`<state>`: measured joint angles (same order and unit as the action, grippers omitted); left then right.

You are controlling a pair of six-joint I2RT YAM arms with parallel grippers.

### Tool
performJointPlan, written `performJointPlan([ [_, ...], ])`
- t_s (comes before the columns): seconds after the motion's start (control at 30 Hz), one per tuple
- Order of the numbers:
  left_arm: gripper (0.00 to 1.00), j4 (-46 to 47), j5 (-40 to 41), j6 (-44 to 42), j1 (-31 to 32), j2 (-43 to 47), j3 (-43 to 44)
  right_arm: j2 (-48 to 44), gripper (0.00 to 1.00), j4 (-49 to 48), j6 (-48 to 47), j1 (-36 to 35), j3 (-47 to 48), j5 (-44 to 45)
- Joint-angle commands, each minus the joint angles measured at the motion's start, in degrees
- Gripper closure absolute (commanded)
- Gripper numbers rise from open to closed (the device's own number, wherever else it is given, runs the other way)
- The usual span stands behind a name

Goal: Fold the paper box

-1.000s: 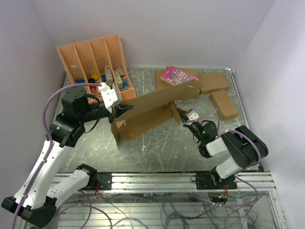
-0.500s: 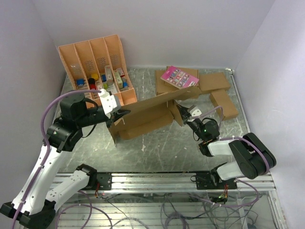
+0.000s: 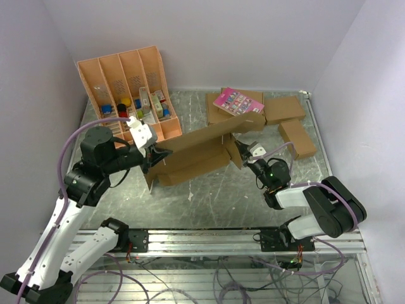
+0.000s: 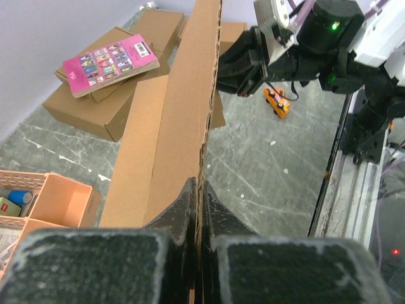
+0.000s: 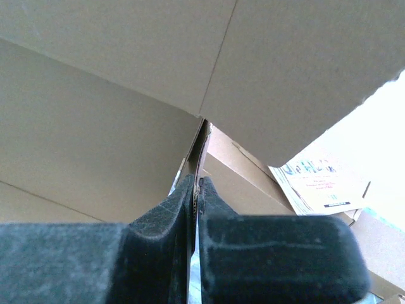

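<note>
The paper box [image 3: 196, 149] is a long brown cardboard piece held slantwise above the table's middle. My left gripper [image 3: 156, 154] is shut on its left end. In the left wrist view the cardboard [image 4: 171, 126] stands edge-on and runs away from the gripper [image 4: 197, 190], whose fingers pinch that edge. My right gripper [image 3: 238, 149] is shut on a flap at the box's right end. In the right wrist view the gripper [image 5: 197, 183] clamps a thin corrugated edge, and cardboard panels [image 5: 126, 95] fill the space above it.
An orange-tan compartment tray [image 3: 123, 76] with small items leans at the back left. Smaller brown boxes [image 3: 285, 109] lie at the back right, one with a pink booklet [image 3: 237, 100] on top. A small orange item [image 4: 277, 101] lies on the table. A metal rail [image 3: 209, 239] runs along the near edge.
The cardboard has stayed at about the same height. The right gripper has stayed almost in place. Both grippers have kept their hold.
</note>
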<state>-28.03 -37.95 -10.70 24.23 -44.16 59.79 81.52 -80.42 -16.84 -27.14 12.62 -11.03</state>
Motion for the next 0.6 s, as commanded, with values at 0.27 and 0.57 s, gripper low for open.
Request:
performJointPlan([
  [0.27, 0.93, -3.6, 3.5, 4.2, 0.2, -1.8, 1.0, -4.0, 0.97, 7.7, 0.5, -0.8, 0.5, -4.2],
  [0.57, 0.93, -6.9, 2.0, 0.0, 0.2, -2.4, 2.2, -6.2, 0.91, 14.0, -4.7, -0.8, -0.9, -14.7],
])
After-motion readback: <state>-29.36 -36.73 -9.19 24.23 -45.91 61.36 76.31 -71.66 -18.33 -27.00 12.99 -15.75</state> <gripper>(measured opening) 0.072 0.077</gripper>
